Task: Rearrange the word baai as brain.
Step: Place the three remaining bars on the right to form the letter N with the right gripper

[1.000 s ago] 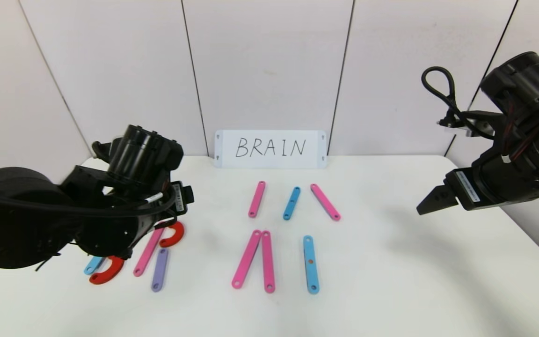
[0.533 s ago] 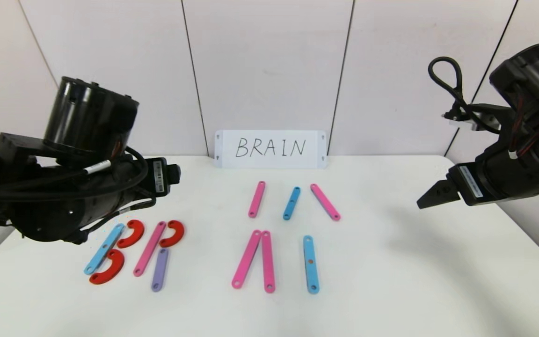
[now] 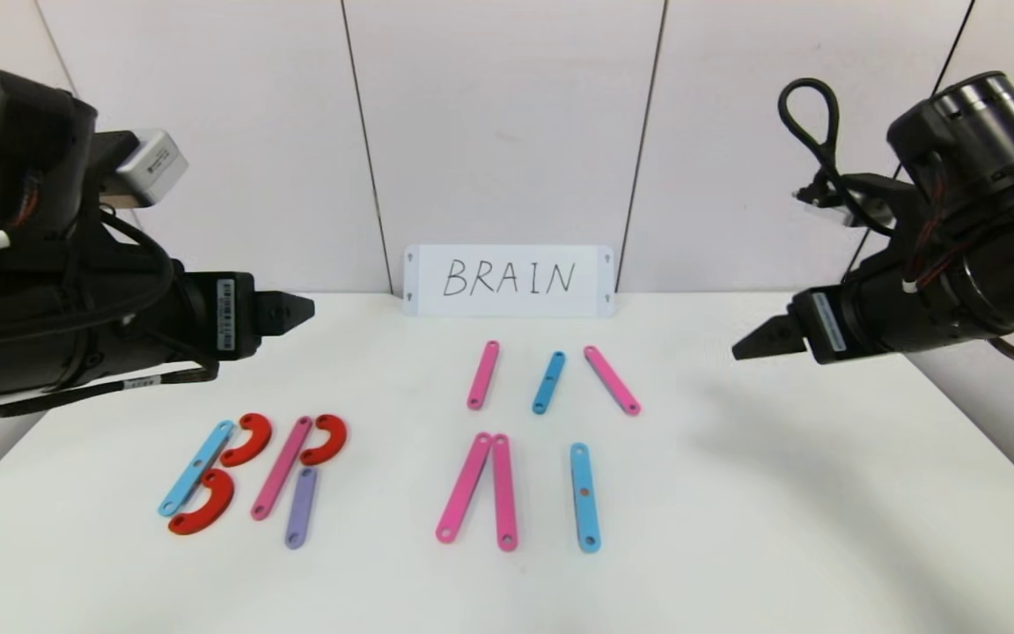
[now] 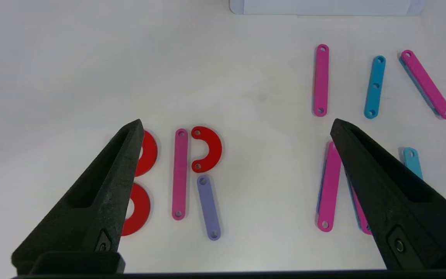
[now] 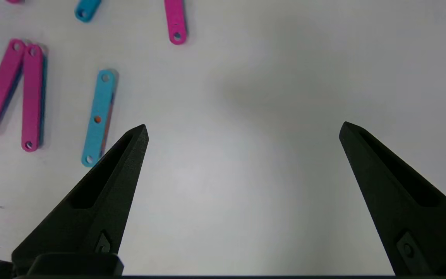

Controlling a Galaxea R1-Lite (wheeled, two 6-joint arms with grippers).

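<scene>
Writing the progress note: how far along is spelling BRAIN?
Done: B and R are formed at the table's left. In hand: nothing; left gripper and right gripper hover open. Left: A lacks its crossbar, and no N is built yet; three strips lie loose.

The left gripper (image 3: 300, 308) hangs at about nine o'clock, raised, its arm reaching in from the left edge and its tips pointing toward three o'clock. Its jaws stand wide apart, holding nothing. The right gripper (image 3: 746, 346) hangs at three o'clock, raised, pointing toward nine o'clock, jaws likewise spread wide and bare.
</scene>
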